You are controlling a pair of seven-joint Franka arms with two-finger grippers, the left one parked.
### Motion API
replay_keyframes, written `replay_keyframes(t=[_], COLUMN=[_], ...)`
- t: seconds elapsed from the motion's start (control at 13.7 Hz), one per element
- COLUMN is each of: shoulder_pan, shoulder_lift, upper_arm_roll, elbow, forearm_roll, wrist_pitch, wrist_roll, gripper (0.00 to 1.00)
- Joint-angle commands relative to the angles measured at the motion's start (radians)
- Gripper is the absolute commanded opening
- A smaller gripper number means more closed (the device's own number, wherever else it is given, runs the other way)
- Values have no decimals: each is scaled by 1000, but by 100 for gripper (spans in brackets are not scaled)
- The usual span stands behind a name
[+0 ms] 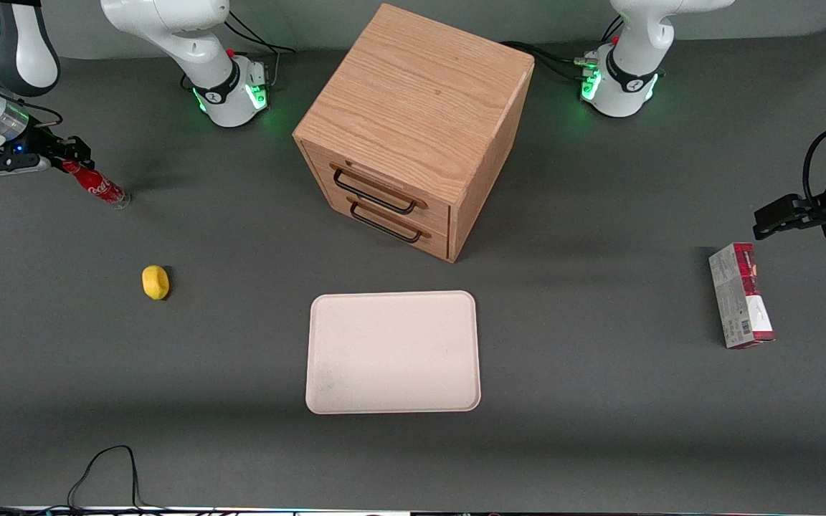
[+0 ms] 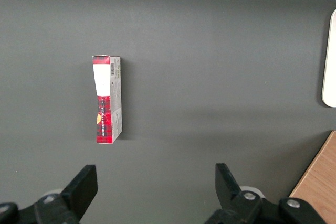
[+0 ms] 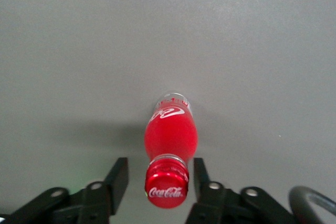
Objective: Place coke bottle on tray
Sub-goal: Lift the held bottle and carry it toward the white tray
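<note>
claw (image 3: pixel 157 178) at the working arm's end of the desk (image 1: pixel 599 430), fingers spread either side of the coke bottle (image 3: pixel 171 137) cap, not gripping; tray (image 1: pixel 393 352) well apart.

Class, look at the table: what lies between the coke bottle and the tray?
In the front view, only the yellow lemon; the gripper stands at the coke bottle, toward the working arm's end, and the tray sits mid-table.

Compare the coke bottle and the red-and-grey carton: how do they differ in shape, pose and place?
The coke bottle is slim and round; the carton is a flat-sided box. The bottle stands upright with its cap between the fingers of the pincer, at the working arm's end of the table; the carton lies flat and untouched toward the parked arm's end. The bottle is plain red with white script; the carton mixes red, grey and white. Neither is on the tray.
</note>
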Motion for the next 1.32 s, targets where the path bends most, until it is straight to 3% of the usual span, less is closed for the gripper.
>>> replay_keyframes(t=[0.0,0.15,0.22,0.51,0.59,0.88,1.1,1.24], shoulder_pan=[22,22,22,86,92,82,54,46], shoulder_lift=[-7,-7,-7,-7,-7,52,225,324], upper_arm_roll=[-20,-20,-19,16,62,317,484,571], elbow=[-1,2,4,108,143,373,717,935], forearm_roll=[-24,-24,-24,-13,-4,200,358,386], wrist_pitch=[14,9,4,-147,-202,-429,-665,-793], wrist_roll=[-14,-16,-14,27,44,67,72,134], gripper=[22,5,0,0,0,0,0,0])
